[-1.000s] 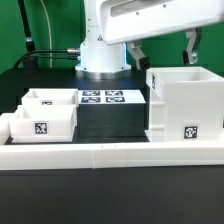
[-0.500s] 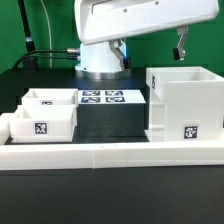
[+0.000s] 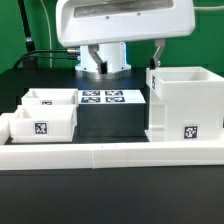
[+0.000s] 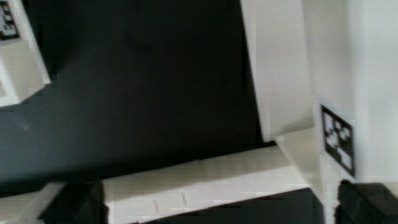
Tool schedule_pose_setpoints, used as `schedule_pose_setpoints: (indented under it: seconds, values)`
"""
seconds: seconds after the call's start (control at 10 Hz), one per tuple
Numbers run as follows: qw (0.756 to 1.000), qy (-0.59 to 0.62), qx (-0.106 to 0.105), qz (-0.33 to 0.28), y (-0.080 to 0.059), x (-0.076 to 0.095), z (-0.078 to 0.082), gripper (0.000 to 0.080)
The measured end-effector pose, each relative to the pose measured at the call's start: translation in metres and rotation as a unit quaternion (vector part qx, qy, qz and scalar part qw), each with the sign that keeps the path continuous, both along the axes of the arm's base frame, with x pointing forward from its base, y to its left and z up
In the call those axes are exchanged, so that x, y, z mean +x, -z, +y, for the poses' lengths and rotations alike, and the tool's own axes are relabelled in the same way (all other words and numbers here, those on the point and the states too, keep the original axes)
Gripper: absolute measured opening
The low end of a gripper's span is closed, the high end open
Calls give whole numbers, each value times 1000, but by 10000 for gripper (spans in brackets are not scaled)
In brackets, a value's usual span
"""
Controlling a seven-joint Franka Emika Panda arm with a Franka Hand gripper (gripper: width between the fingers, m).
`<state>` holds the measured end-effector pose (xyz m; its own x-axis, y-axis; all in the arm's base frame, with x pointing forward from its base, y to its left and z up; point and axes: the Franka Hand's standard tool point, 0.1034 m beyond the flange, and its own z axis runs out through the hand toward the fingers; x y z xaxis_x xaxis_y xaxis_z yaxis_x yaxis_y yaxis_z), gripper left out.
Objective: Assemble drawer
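Nearest, a long low white border wall [image 3: 110,152] crosses the lower frame. Behind it at lower left sit the drawer's two small white plastic trays [image 3: 40,122], open and empty. At right stands its tall boxy white housing [image 3: 185,105], open-topped, with nothing visible inside. The parts are probably light, stiff, slick plastic, best pinched by a thin side wall. The thin flat white marker board [image 3: 102,98] lies mid-frame. At upper centre the gripper [image 3: 123,55] hovers, fingers spread wide, holding nothing.
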<state>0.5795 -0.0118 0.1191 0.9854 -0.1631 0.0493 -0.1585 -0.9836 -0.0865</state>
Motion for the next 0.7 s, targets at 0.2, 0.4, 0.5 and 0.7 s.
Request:
schedule_pose_setpoints:
  seconds: [0.2,0.4,0.5,0.7]
  values:
    - [1000,-2,-7,-8,10,-7,-25,649]
    - [1000,-3,-6,-7,10,-7,-22,649]
    - [1000,-2,-6,-7,10,-7,-22,649]
    - [1000,-3,-6,-7,10,-7,-22,649]
